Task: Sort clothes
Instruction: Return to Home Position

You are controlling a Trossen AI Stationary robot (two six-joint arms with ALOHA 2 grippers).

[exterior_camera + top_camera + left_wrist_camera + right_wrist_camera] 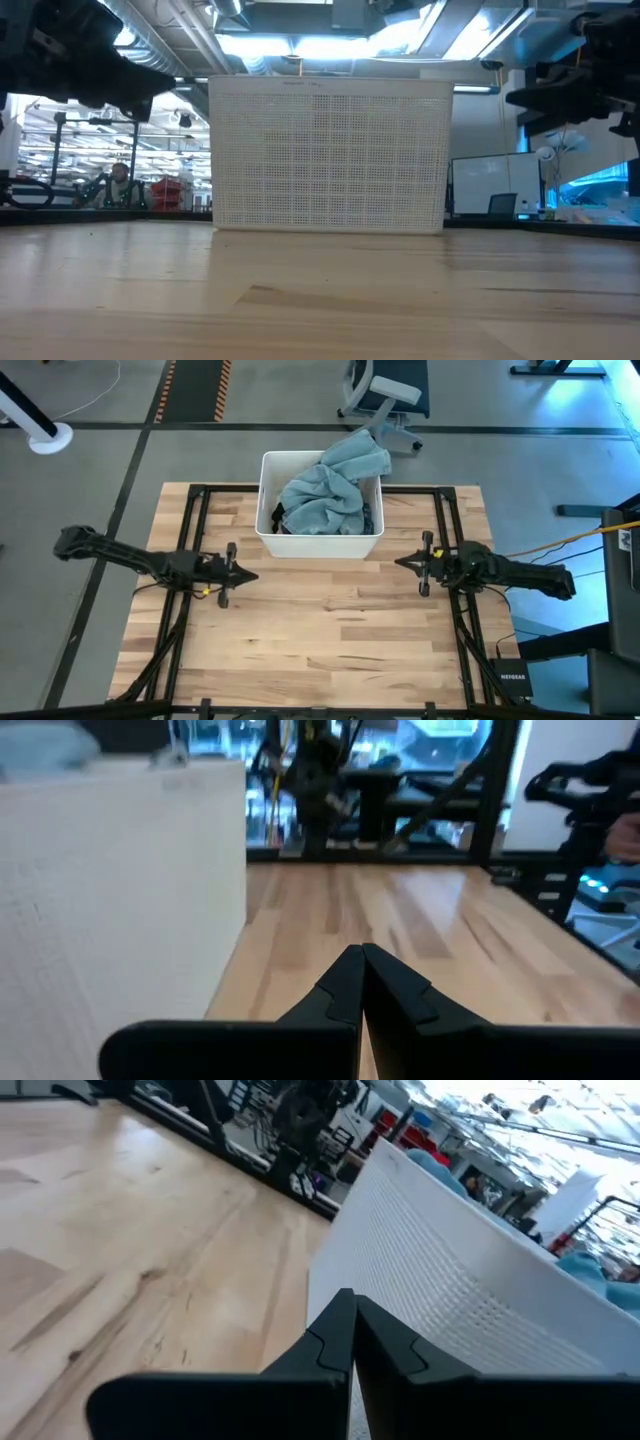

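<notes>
A white plastic bin stands at the table's far middle. A large light-blue denim shirt is heaped in it and hangs over its far right rim; a bit of dark cloth shows beneath. My left gripper is shut and empty, above the table to the near left of the bin. My right gripper is shut and empty, to the near right of the bin. In the wrist views the left fingers and right fingers meet at their tips.
The bin's near wall shows in the low view. Bare wooden table lies between and in front of both arms. An office chair stands beyond the table's far edge. A person shows far off in the room.
</notes>
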